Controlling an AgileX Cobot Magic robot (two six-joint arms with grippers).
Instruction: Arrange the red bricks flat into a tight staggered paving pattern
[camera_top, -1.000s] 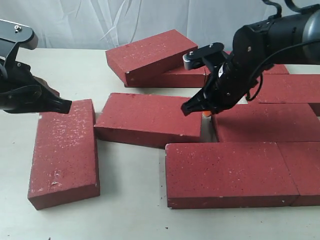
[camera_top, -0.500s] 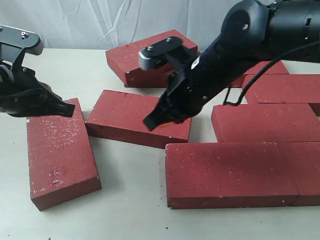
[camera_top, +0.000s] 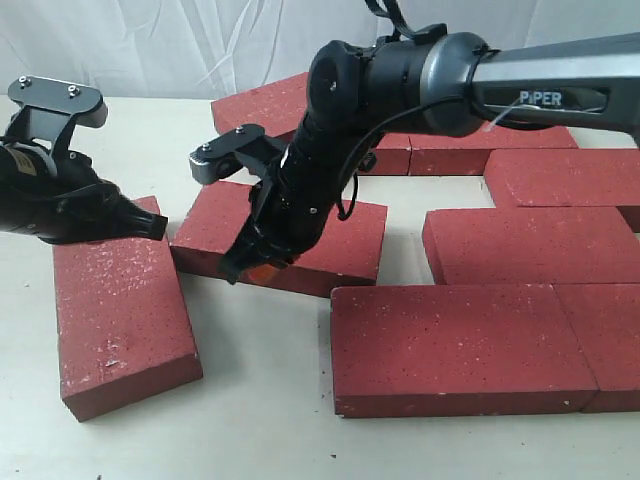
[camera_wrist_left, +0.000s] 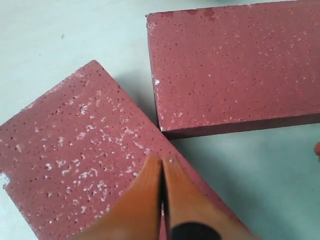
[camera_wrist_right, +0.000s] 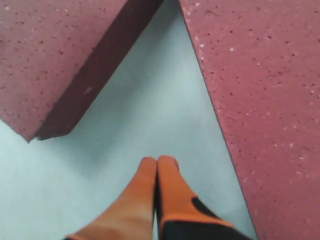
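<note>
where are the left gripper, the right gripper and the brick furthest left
left gripper (camera_wrist_left: 161, 165), left wrist view, where its closed orange fingertips meet
right gripper (camera_wrist_right: 157, 164), right wrist view, where its closed orange fingertips meet
leftmost brick (camera_top: 125, 310), exterior view, middle of its speckled top face

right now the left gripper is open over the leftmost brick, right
Not quite: the left gripper is shut, not open. The left wrist view shows its fingers pressed together. It is over the leftmost brick, as you say.

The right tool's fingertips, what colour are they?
Orange fingertips with a black patch, clearest in the right wrist view.
</note>
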